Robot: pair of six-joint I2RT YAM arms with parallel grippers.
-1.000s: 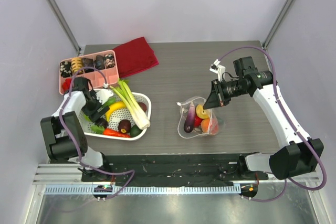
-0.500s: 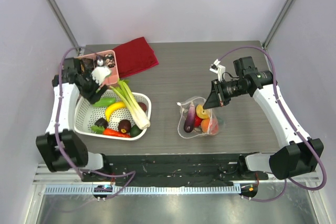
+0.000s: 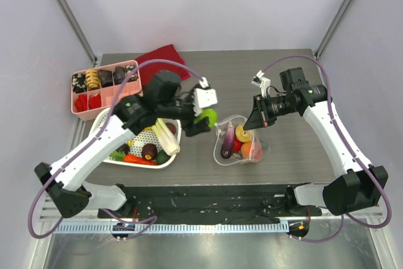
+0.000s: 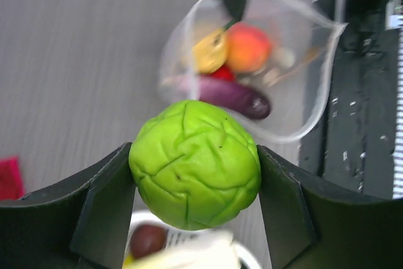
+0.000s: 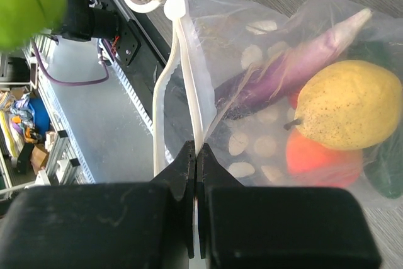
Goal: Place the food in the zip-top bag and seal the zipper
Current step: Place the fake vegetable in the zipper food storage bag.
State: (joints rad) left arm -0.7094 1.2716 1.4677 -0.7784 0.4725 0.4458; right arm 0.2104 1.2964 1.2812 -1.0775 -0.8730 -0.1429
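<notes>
Left arm [image 3: 119, 133]: a second ago it bent low into the white basket [image 3: 146, 138]; half a second ago it was up by the pink compartment box [image 3: 104, 97]; now it reaches right, across the basket's far corner, toward the bag.
Left end effector [image 3: 201, 120]: jaws wide, pressed on both sides of a green toy cabbage [image 4: 195, 163], which hangs in the air between the basket and the bag's mouth.
Right arm [image 3: 327, 118]: same pose in all three moments.
Right end effector [image 5: 196, 154]: closed tight, pinching the zipper [image 5: 187, 74] and holding that edge up.
Zip-top bag [image 5: 252, 48]: unmoved on the desk [image 3: 220, 80], right of centre, mouth open.
Inside the bag: purple eggplant [image 5: 283, 70], a yellow fruit [image 5: 343, 105] and a peach [image 5: 312, 155], as before.
Basket contents: the leek [image 3: 165, 133] lies against the right rim, unchanged; the arm now hides part of the rest.
Red cloth [image 3: 165, 55]: same place, now partly hidden behind the left arm.
</notes>
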